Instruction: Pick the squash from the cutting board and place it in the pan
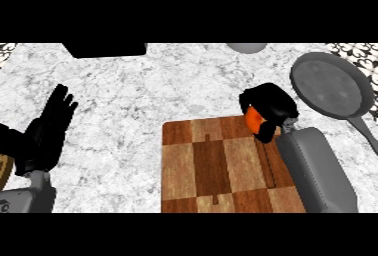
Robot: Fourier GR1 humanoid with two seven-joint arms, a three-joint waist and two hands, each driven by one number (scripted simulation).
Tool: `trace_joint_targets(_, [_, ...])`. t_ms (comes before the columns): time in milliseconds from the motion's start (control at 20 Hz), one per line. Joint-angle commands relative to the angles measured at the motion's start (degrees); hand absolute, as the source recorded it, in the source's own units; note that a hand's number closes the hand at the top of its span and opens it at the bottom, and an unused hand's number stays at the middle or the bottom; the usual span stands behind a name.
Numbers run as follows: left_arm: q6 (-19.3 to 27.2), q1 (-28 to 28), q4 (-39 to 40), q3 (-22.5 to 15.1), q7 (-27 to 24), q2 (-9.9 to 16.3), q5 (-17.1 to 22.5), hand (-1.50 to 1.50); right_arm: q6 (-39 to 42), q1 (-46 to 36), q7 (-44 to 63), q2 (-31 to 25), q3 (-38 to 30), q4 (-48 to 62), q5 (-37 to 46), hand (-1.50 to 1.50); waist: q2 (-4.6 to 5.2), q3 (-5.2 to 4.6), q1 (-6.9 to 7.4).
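The marble counter carries everything here, and the checkered wooden cutting board takes up its lower middle. Beyond the board's far right corner lies the grey pan, its handle running toward the right edge of the view, the pan near the board but apart from it.

The right hand hangs over the board's far right corner with its fingers curled round the orange squash, most of which is hidden; only an orange patch shows under the hand. The squash appears lifted clear of the wood, though that is a judgement from the angle. The left hand rests open at the left edge, fingers up.

The step in hand looks like the carry to the pan. To do it well, the right hand should travel right and a little away, keep the squash above the pan's rim, centre it over the flat bottom rather than the handle side, and lower it before the fingers let go.
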Motion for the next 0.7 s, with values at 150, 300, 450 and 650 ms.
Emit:
trace_joint_targets(150, [-0.69, 0.84, -1.54, -1.36, 0.09, -0.79, -0.10, 0.00, -0.87, -2.19, 17.59, 0.57, -5.55, -20.17, 3.08, 1.50, -0.20, -0.06, 1.35])
trace_joint_targets(300, [-1.03, -1.33, -0.76, -0.38, 1.20, 0.07, 0.24, 0.00, 4.32, 0.46, 20.05, -0.21, -5.86, -31.01, 2.59, 1.50, 0.29, 0.00, 2.07])
trace_joint_targets(450, [-2.61, 0.76, 1.00, -1.47, -2.99, -1.47, -0.70, 0.00, 10.83, 0.13, 22.87, -0.49, -7.80, -36.01, 0.85, 1.50, 0.74, 0.01, 3.30])
trace_joint_targets(650, [-3.21, 0.86, -1.91, -0.13, -0.52, -1.24, 1.23, 0.00, 13.98, -4.29, 26.36, -1.41, -13.34, -37.06, -1.82, 1.50, 0.81, 0.03, 3.88])
